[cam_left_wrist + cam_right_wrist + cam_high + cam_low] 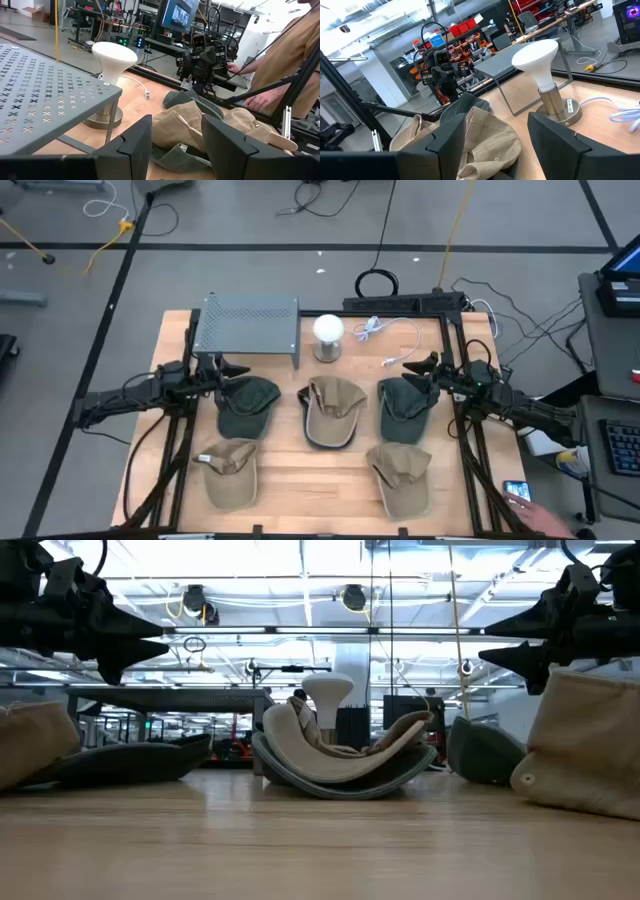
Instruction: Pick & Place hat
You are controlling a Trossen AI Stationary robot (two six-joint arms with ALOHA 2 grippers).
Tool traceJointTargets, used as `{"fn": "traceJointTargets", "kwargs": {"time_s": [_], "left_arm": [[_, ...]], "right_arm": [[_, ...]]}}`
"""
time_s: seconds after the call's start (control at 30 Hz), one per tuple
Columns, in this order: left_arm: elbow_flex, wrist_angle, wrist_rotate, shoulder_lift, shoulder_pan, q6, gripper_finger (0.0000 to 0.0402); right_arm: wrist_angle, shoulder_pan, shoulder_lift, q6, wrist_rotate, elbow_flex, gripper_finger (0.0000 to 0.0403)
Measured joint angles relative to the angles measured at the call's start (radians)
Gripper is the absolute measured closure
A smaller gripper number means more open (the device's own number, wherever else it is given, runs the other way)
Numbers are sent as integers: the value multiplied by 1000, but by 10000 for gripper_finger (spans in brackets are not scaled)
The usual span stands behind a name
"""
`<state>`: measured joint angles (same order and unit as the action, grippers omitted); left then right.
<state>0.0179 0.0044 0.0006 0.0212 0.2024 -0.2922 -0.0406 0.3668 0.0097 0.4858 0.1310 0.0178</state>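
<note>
- On the wooden table [300, 480], six hats are lying in two rows: a dark green hat [245, 405] at rear left, a stacked tan-on-green pair [332, 412] in the middle, another dark green hat [405, 408] at rear right, and two tan hats [228, 470] [402, 477] in front.
- The left gripper [236, 367] is hovering well above the rear-left hat, fingers [135, 142] spread apart and holding nothing.
- The right gripper [410, 367] is hanging over the rear-right hat, fingers [555, 132] likewise parted and empty.
- A grey perforated stand [248, 322] and a white lamp [328, 332] are sitting behind the hats.

Green and tan hats [333, 412], white lamp [328, 330].
</note>
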Motion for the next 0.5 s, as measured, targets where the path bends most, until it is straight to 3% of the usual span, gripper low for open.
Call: {"fn": "traceJointTargets", "kwargs": {"time_s": [0.5], "left_arm": [[0, 0, 0, 0, 0, 0, 227]], "right_arm": [[0, 0, 0, 0, 0, 0, 195]]}}
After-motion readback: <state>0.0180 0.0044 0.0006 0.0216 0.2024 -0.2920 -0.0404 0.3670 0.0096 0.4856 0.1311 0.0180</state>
